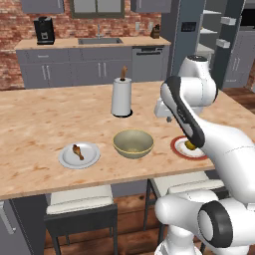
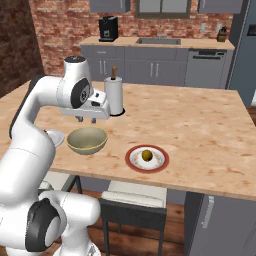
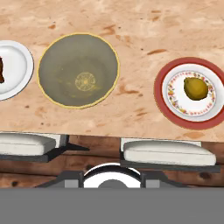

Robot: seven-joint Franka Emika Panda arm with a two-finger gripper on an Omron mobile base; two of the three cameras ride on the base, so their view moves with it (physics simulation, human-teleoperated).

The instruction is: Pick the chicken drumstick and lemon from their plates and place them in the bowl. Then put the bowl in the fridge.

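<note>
The bowl [image 3: 78,70] sits empty on the table [image 3: 131,26]. At its 9 o'clock in the hand view lies the grey-white plate [image 3: 15,68] with the chicken drumstick [image 1: 78,151]; at 3 o'clock, well apart, the red-rimmed plate [image 3: 192,92] carries the lemon [image 3: 195,88]. The hand [image 2: 86,119] hangs above the table near the bowl, holding nothing; how wide its fingers stand I cannot tell, perhaps partly apart.

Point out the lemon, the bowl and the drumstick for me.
lemon [image 3: 195,88], hand view, middle of the fruit
bowl [image 1: 133,144], left base view, inner wall
drumstick [image 1: 78,151], left base view, meaty middle
</note>
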